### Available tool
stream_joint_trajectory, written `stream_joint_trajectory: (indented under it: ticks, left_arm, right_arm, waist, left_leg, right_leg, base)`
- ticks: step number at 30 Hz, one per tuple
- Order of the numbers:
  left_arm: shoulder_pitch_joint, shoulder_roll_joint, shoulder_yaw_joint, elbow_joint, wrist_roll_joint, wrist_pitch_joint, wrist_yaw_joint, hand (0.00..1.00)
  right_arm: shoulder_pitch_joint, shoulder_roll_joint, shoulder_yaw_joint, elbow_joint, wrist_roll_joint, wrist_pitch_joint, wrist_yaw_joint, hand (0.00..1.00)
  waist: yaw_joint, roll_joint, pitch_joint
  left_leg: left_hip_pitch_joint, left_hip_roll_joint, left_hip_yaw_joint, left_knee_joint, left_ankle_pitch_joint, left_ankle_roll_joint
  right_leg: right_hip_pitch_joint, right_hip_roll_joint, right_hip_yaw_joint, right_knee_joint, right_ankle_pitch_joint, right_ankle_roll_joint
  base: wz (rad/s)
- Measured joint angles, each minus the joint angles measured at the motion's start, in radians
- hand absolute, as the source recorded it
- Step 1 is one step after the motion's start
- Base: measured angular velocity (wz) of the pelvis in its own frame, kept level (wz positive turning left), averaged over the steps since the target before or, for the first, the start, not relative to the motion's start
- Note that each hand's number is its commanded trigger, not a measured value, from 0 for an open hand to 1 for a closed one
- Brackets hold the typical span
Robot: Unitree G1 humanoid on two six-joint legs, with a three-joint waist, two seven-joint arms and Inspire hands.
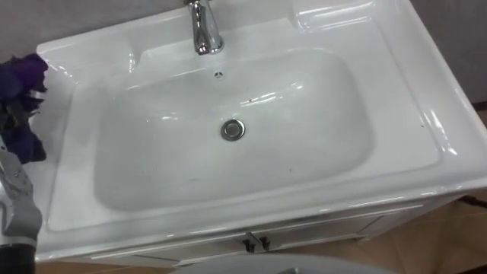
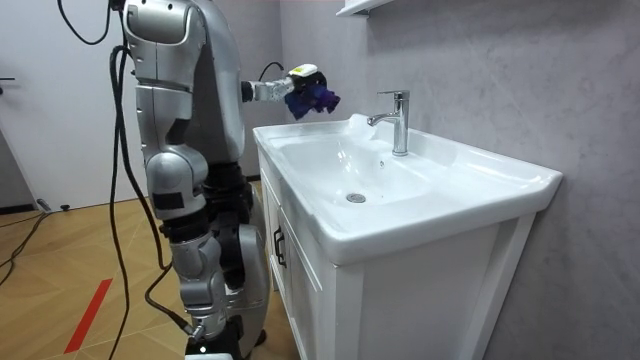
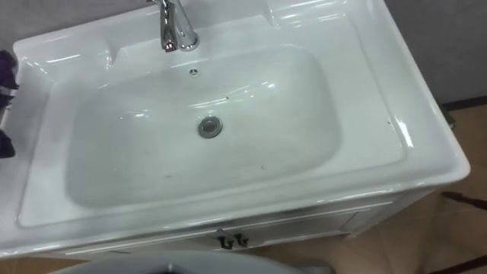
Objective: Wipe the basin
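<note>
— Entry: where do you find the cloth?
— You see the crumpled purple cloth raised at the left rim of the white ceramic basin, left hand clenched round it.
— Right hand?
— Hangs low beside the robot; you cannot tell its fingers.

Chrome faucet upright by grey wall. White cabinet on wood floor, red stripe on it.

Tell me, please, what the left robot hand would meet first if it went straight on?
Probably the grey wall behind the basin: the left robot hand, shut on the purple cloth, points over the left rim; depth unclear.
</note>
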Motion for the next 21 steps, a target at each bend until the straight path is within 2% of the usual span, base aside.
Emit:
stream_joint_trajectory:
  ticks: [3, 7, 8, 13, 16, 18, 21]
  left_arm:
    - [0.0, -0.001, 0.0, -0.078, 0.0, -0.003, 0.003, 1.0]
    - [-0.002, -0.007, 0.0, -0.106, -0.001, -0.009, 0.026, 1.0]
    - [-0.001, -0.017, 0.0, -0.106, -0.001, -0.011, 0.026, 1.0]
    - [-0.001, -0.029, 0.0, -0.062, -0.003, -0.01, 0.027, 1.0]
    - [0.0, -0.043, 0.001, -0.02, -0.003, 0.005, 0.026, 1.0]
    - [0.004, -0.054, 0.002, 0.001, -0.003, 0.016, 0.022, 1.0]
    - [0.007, -0.066, 0.002, 0.02, -0.003, 0.03, 0.019, 1.0]
  right_arm:
    - [0.002, 0.003, 0.001, 0.0, 0.0, 0.002, -0.014, 0.0]
    - [0.003, 0.004, 0.02, 0.003, 0.0, 0.002, -0.025, 0.0]
    - [0.003, 0.006, 0.02, 0.003, -0.001, 0.002, -0.025, 0.0]
    - [-0.004, 0.01, 0.022, 0.003, -0.008, 0.017, -0.031, 0.0]
    - [-0.003, 0.015, 0.028, 0.003, -0.008, 0.027, -0.028, 0.0]
    - [-0.003, 0.019, 0.028, 0.003, -0.009, 0.038, -0.022, 0.0]
    - [-0.003, 0.023, 0.027, 0.003, -0.009, 0.048, -0.021, 0.0]
  waist:
    - [0.0, -0.002, -0.001]
    - [-0.003, -0.004, -0.0003]
    - [-0.005, -0.005, -0.0001]
    - [-0.004, -0.007, 0.0001]
    - [-0.001, -0.018, -0.0002]
    - [0.0, -0.024, -0.0057]
    - [0.001, -0.038, -0.0073]
  left_leg:
    - [0.001, 0.0, 0.003, 0.0, 0.0, 0.0]
    - [0.003, 0.0, 0.004, 0.0, 0.0, 0.0]
    - [0.003, 0.0, 0.004, 0.0, 0.0, 0.0]
    - [0.005, -0.001, 0.004, -0.001, 0.0, 0.0]
    - [0.005, -0.001, 0.005, -0.002, 0.0, 0.0]
    - [0.005, -0.001, 0.004, -0.002, 0.0, 0.0]
    - [0.005, 0.0, 0.002, -0.001, 0.0, 0.0]
  right_leg:
    - [-0.006, 0.0, 0.004, -0.001, 0.0, 0.0]
    - [-0.006, 0.0, 0.005, -0.001, 0.0, 0.0]
    - [-0.005, 0.0, 0.005, -0.001, 0.0, 0.0]
    - [0.002, 0.0, 0.009, 0.0, 0.0, 0.0]
    - [0.003, 0.001, 0.015, 0.002, 0.0, 0.0]
    - [0.003, 0.001, 0.015, 0.001, 0.0, 0.0]
    - [0.004, 0.001, 0.015, 0.003, 0.0, 0.0]
  base:
    - [-0.04]
    - [0.0]
    - [0.0]
    - [0.0]
    - [0.0]
    - [0.0]
    - [0.0]
